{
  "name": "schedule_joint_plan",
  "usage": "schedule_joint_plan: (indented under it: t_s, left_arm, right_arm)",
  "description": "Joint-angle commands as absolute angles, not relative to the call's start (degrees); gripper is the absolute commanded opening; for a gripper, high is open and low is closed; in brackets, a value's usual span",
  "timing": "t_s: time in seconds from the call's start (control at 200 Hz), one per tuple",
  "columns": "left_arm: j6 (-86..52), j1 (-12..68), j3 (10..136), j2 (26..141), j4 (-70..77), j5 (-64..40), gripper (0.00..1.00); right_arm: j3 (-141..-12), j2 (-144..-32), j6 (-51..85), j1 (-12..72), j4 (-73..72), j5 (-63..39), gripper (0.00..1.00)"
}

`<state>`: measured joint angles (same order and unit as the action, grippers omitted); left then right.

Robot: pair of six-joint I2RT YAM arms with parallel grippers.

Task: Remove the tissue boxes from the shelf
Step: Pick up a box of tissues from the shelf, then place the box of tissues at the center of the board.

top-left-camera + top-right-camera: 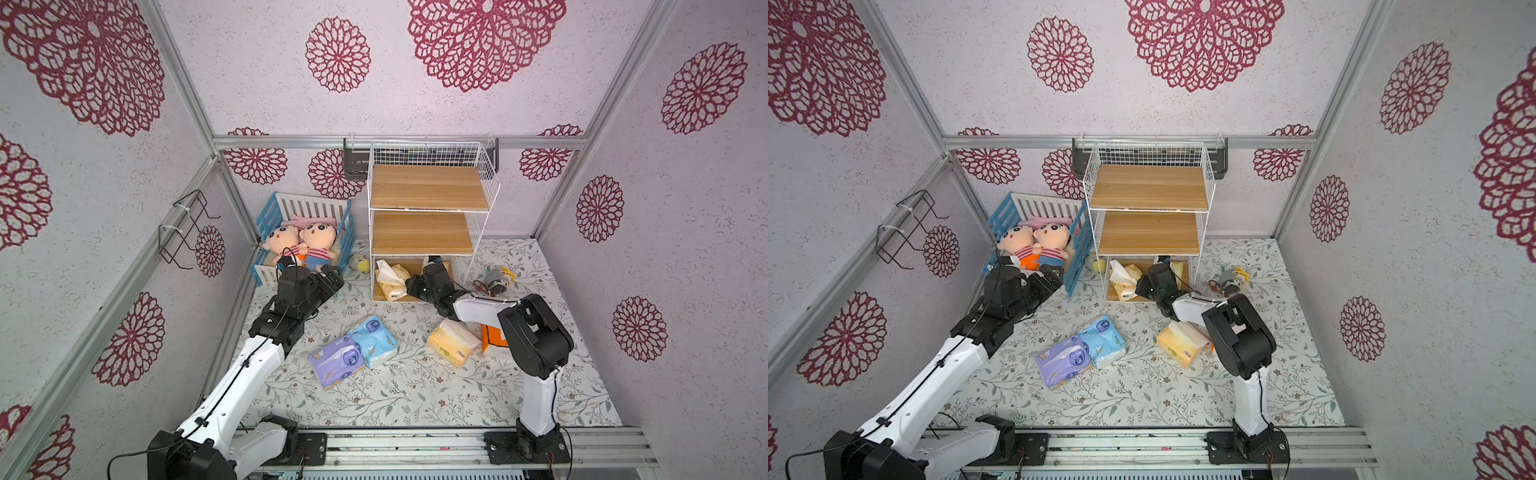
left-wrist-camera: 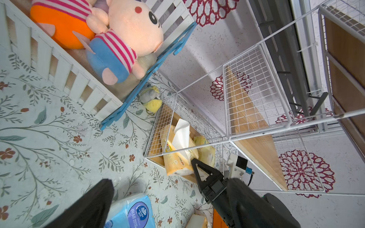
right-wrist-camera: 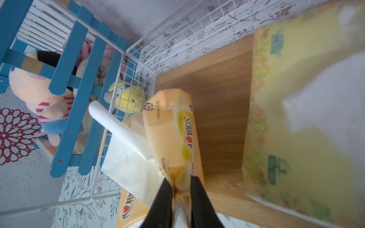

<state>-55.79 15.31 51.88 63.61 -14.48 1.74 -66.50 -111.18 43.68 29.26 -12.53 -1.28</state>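
Right gripper (image 3: pixel 179 179): fingers (image 3: pixel 162 199) pinch narrow on the near end of the cream-yellow tissue pack (image 1: pixel 390 289), which lies in the bottom tier of the shelf (image 1: pixel 428 187), at their 10 o'clock in both top views, long axis roughly 11-to-5.

Pale walls (image 1: pixel 395 108) (crimson floral medallions) enclose a leafy-patterned floor (image 1: pixel 415 395) with a blue-and-white crib (image 1: pixel 307 205).

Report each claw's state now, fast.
Left claw: open, holding nothing.
Right claw: closed on the yellow tissue pack on the shelf, bottom tier.
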Motion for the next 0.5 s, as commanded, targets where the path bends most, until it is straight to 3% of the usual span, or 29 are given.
schedule_joint_plan:
  t_s: [0.0, 0.495]
  left_arm:
    - [-56.76, 14.83, 51.5, 62.96, -14.83, 0.71, 0.97]
    - [-57.74, 15.12, 52.82, 62.6, -14.93, -0.43, 0.97]
  right_arm:
    - [-63.52, -105.68, 44.22, 28.83, -13.36, -1.55, 0.18]
    - [-48.82, -88.51, 46.49, 28.9, -10.83, -4.42, 0.13]
